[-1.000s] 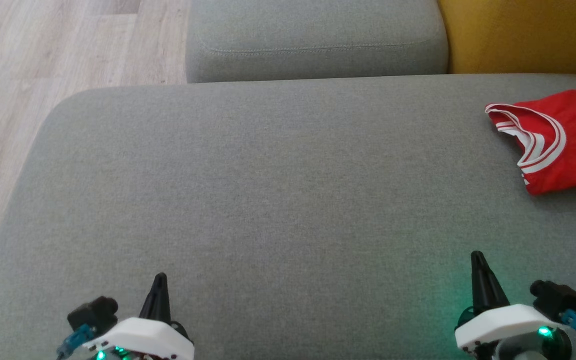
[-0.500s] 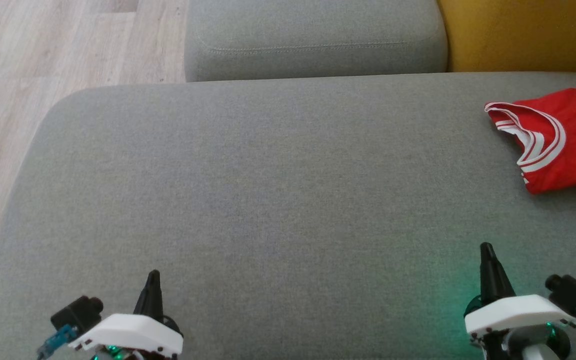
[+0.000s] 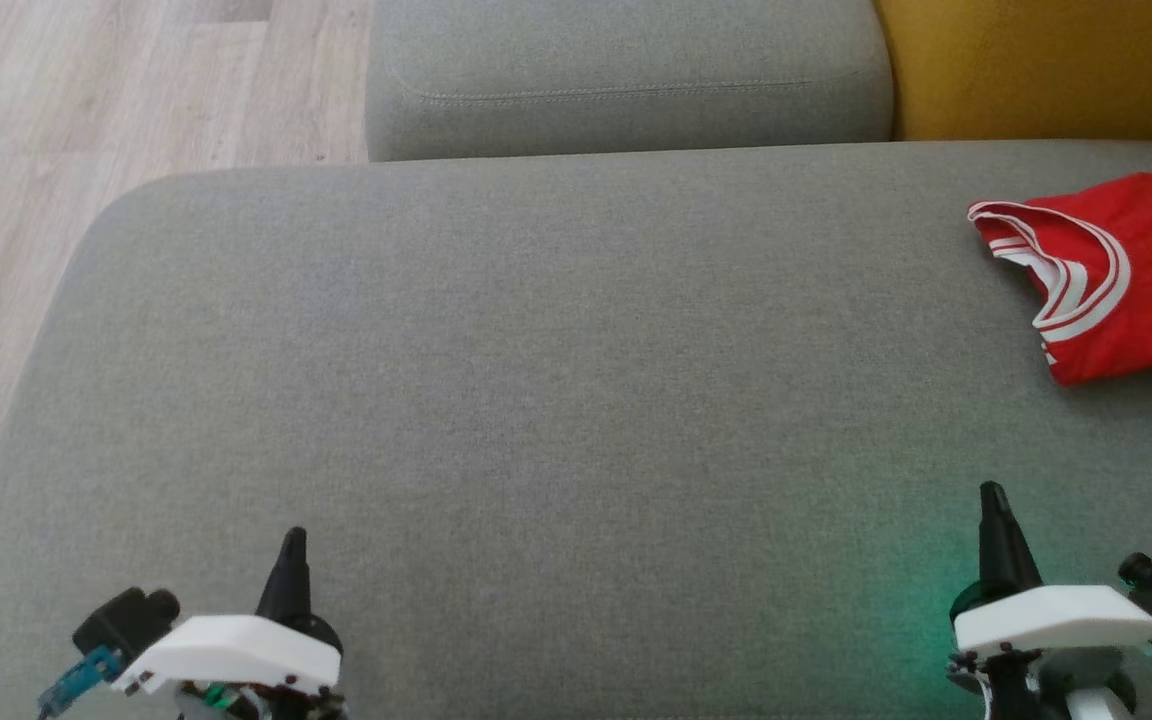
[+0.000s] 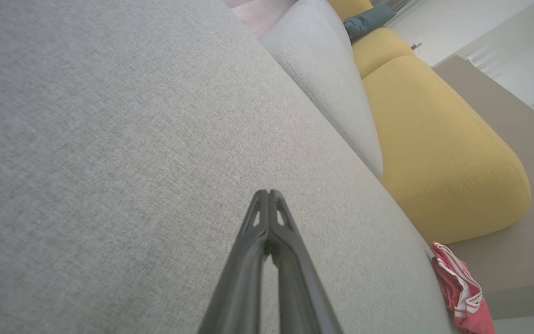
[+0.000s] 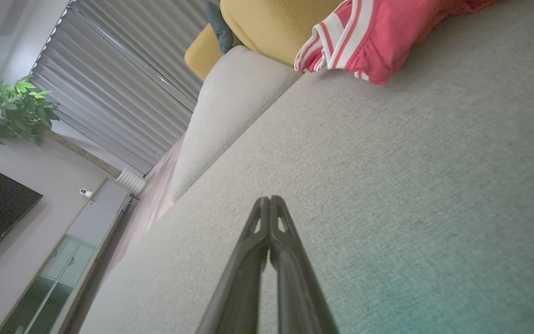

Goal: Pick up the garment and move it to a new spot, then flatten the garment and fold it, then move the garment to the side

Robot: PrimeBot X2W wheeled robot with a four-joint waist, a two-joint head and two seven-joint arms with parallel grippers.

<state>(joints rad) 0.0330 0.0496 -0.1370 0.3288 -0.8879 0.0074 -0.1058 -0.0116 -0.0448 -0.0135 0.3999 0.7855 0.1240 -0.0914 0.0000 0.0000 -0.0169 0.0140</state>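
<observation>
Over cushion (image 3: 576, 400), left fingers (image 3: 288, 585), right fingers (image 3: 1002, 545) drifted apart, garment (image 3: 1136, 300) unmoved

The head camera looks from above, forward and down, on the wide grey woven-fabric seat cushion (image 3: 536, 400), with the left gripper (image 3: 292, 540) and the right gripper (image 3: 993, 495) at its bottom edge. Each wrist camera sits low and very near this cushion and looks along its own fingers over the surface, with the picture strongly tilted. The left one faces the rounded yellow upholstered seat (image 4: 434, 139); the right one faces the grey vertical window blinds (image 5: 123, 83). All three views share the grey cushion and the crumpled red jersey with white striped trim (image 3: 1106, 280).
</observation>
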